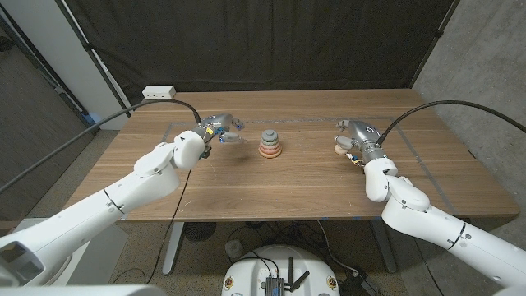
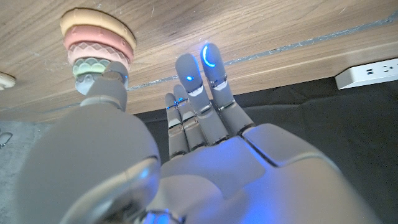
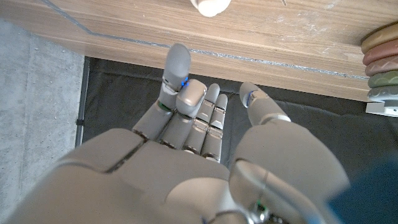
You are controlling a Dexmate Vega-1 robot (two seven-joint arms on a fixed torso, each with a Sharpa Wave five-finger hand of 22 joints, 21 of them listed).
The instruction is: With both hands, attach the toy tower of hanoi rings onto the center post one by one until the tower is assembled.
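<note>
Tower (image 1: pixel 269 145) sits mid-table with rings stacked on the post, so I judge it nearly built. One pale piece (image 1: pixel 340 148) lies by my right hand (image 1: pixel 358 140), probably the last. Left hand (image 1: pixel 220 128) and right are both empty, fingers loosely apart.

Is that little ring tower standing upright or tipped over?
Upright: the ring tower stands on the table, rings stacked level, widest at the bottom.
</note>
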